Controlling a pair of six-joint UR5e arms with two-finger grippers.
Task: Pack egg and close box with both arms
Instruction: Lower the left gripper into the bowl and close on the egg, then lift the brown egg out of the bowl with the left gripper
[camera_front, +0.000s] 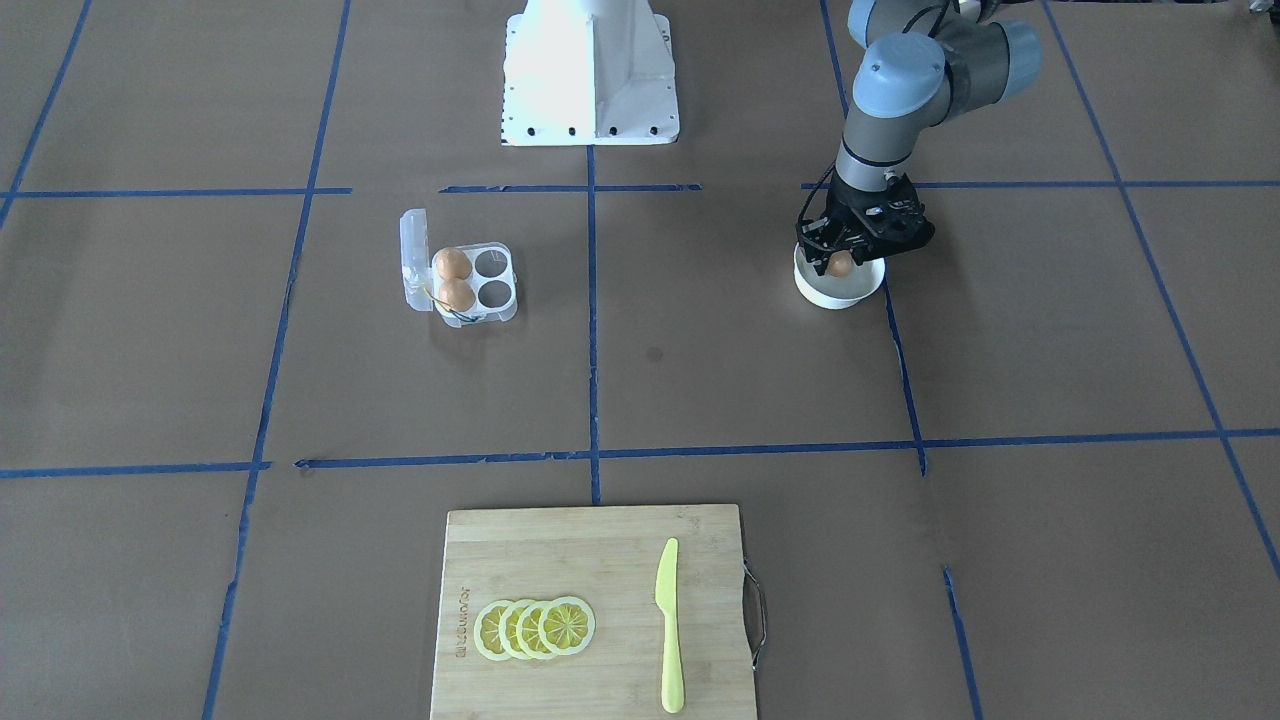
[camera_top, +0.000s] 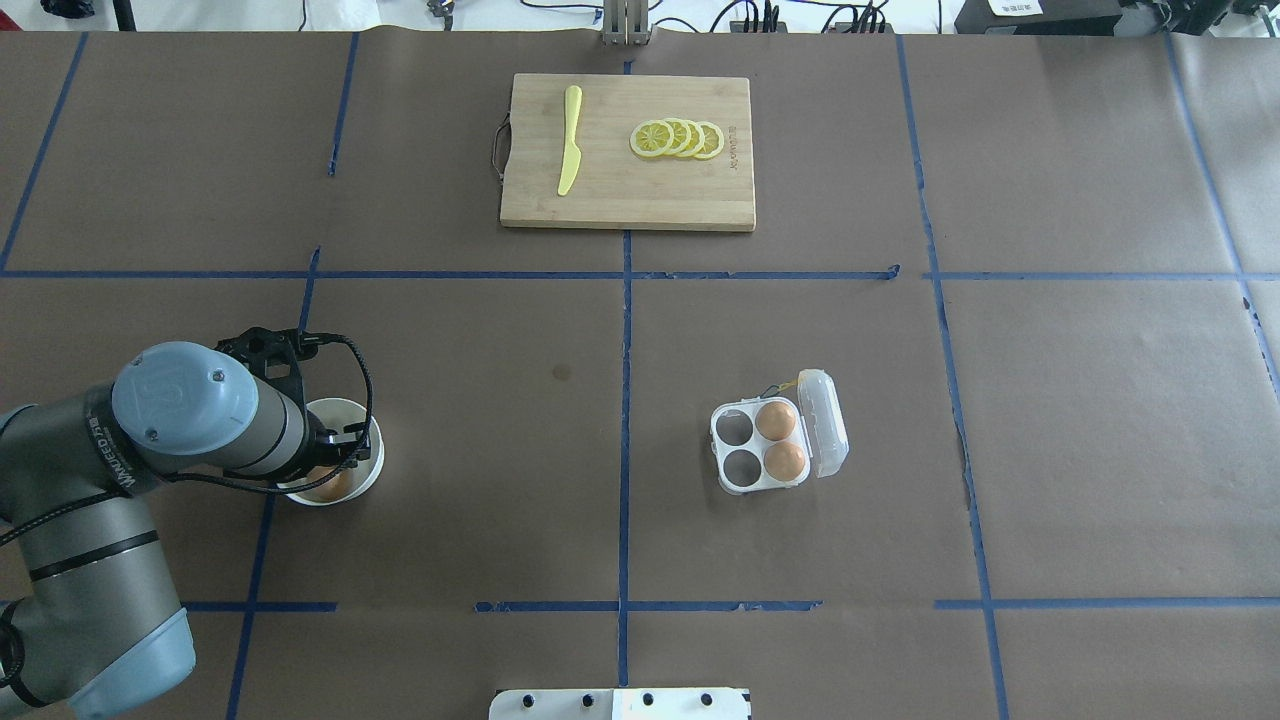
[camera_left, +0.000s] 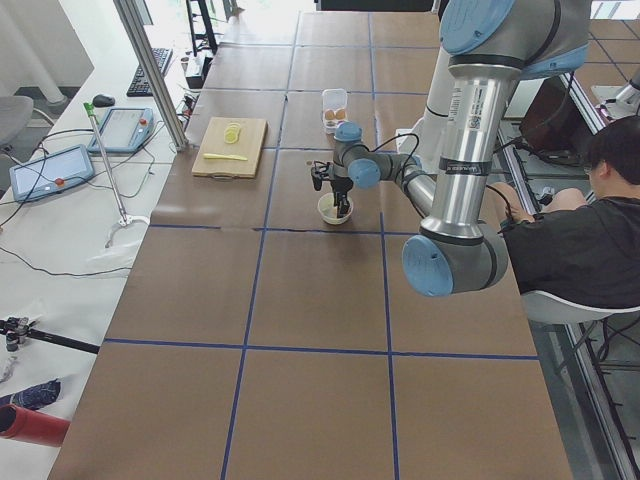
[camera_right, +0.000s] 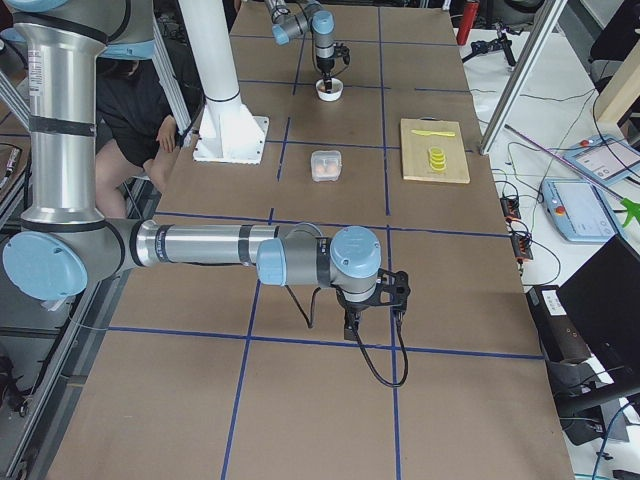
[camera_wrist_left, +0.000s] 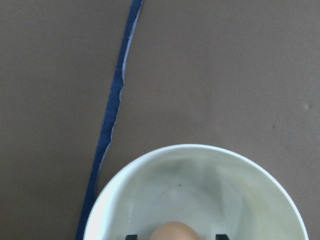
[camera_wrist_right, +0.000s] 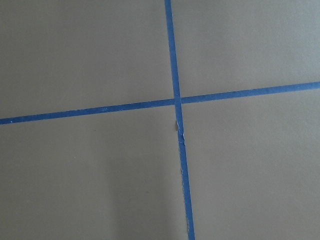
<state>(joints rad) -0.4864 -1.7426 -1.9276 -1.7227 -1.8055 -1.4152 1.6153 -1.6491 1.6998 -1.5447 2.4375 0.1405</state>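
One tan egg (camera_front: 840, 265) lies in the white bowl (camera_front: 838, 296) on my left side. My left gripper (camera_front: 842, 258) reaches down into the bowl, its fingers open on either side of the egg. In the left wrist view the egg (camera_wrist_left: 175, 231) sits between the two fingertips (camera_wrist_left: 131, 236) with a gap on each side. The clear box (camera_front: 493, 264) stands open with its lid (camera_front: 412, 258) raised, and two eggs (camera_front: 451, 263) fill its two cells next to the lid. My right gripper (camera_right: 372, 305) hangs over bare table far from the box; I cannot tell whether it is open or shut.
A wooden cutting board (camera_front: 560, 560) with lemon slices (camera_front: 535, 628) and a yellow knife (camera_front: 668, 625) lies at the table's far side from the robot. The white pedestal base (camera_front: 590, 75) stands between the arms. A person (camera_left: 600, 215) sits beside the table.
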